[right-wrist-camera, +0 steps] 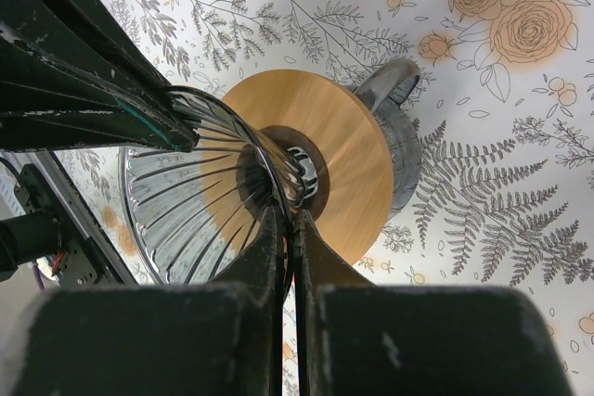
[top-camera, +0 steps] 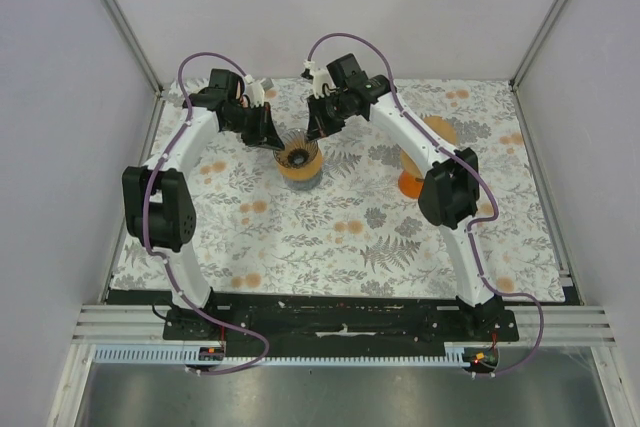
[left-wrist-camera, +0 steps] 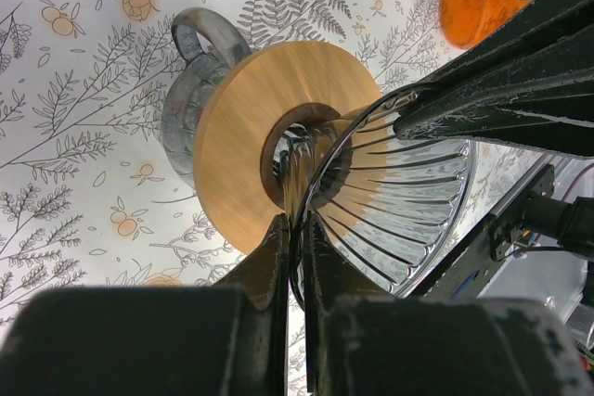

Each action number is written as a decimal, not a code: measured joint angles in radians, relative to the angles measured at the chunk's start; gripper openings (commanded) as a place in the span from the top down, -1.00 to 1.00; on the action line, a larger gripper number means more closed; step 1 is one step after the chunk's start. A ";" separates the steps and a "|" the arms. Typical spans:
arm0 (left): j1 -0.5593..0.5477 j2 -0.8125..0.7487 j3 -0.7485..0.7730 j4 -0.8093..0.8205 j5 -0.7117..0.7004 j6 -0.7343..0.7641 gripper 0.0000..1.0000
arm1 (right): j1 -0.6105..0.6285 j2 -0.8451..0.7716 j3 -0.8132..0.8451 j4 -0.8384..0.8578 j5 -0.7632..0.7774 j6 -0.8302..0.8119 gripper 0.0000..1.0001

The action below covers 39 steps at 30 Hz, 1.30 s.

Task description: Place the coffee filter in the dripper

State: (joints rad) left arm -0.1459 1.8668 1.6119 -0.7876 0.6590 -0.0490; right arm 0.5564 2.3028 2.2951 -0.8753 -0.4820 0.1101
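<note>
Counts: one clear ribbed glass dripper (top-camera: 298, 159) with a round wooden collar (left-wrist-camera: 243, 141); one grey glass mug with a handle (left-wrist-camera: 186, 104); one orange translucent cup (top-camera: 410, 185); two arms.
Dripper place: at the far middle of the flower-printed tablecloth (top-camera: 350, 237), its collar sitting on the grey mug, wide mouth upward, between the two grippers.
Orange cup place: to the right of the dripper, well apart from it, partly behind the right arm.
Coffee filter: I cannot tell where it is. A tan round shape shows beyond the orange cup, half hidden by the right arm and too unclear to name.
Left arm pose: elbow raised at the left, forearm reaching in and forward, wrist angled down to the dripper's left side.
Right arm pose: mirrored, elbow at the right, wrist angled down to the dripper's right side.
Left gripper (left-wrist-camera: 295, 229): fingers pinched together on the thin glass rim of the dripper.
Right gripper (right-wrist-camera: 288, 215): fingers likewise pressed close on the rim, at the opposite side.
</note>
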 measured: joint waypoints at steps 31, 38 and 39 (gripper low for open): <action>-0.002 0.072 0.077 -0.007 -0.032 -0.015 -0.11 | -0.021 0.010 -0.084 0.088 -0.005 0.029 -0.04; 0.000 0.072 0.195 -0.046 -0.056 -0.002 -0.77 | -0.024 -0.036 -0.095 0.092 0.013 0.018 -0.96; 0.002 0.072 0.219 -0.053 -0.055 0.005 -0.79 | -0.025 -0.055 -0.095 0.095 0.014 0.010 -0.96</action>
State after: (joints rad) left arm -0.1444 1.9385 1.8313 -0.8406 0.6041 -0.0441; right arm 0.5316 2.2482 2.2002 -0.7803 -0.4675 0.1200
